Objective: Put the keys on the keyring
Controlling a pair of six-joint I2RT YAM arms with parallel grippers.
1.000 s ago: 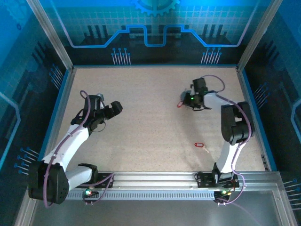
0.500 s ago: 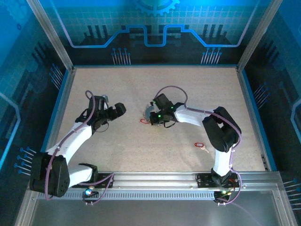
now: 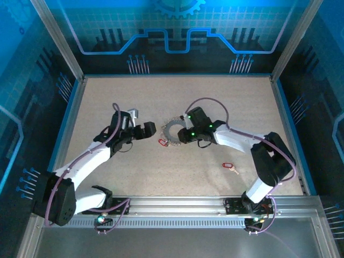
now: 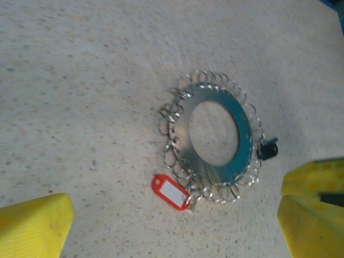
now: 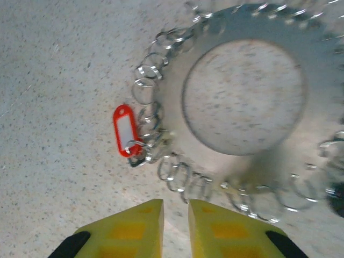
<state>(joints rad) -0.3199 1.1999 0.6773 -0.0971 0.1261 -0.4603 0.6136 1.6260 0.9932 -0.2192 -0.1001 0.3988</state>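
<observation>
The keyring [image 3: 171,127], a flat round ring fringed with small silvery loops, lies on the table's middle. A red tag [image 3: 162,142] with a white label hangs from one loop. A loose key [image 3: 229,166] with a red head and silvery shank lies to the right, away from both arms. My left gripper [image 3: 151,129] is open just left of the keyring [image 4: 183,134], with the red tag [image 4: 171,192] ahead of its wide-set fingers [image 4: 33,226]. My right gripper [image 5: 175,215] is at the keyring's [image 5: 174,126] right edge, its fingers a narrow slit apart and holding nothing, with the red tag [image 5: 124,130] ahead.
A blue raised border [image 3: 72,113] and metal posts frame the speckled table. Dark panels stand behind the far edge. A small black piece [image 4: 267,149] sits at the keyring's rim.
The right gripper swept from the right to the middle, bringing the keyring and red tag with it. The left gripper has reached rightward, close to the ring.
</observation>
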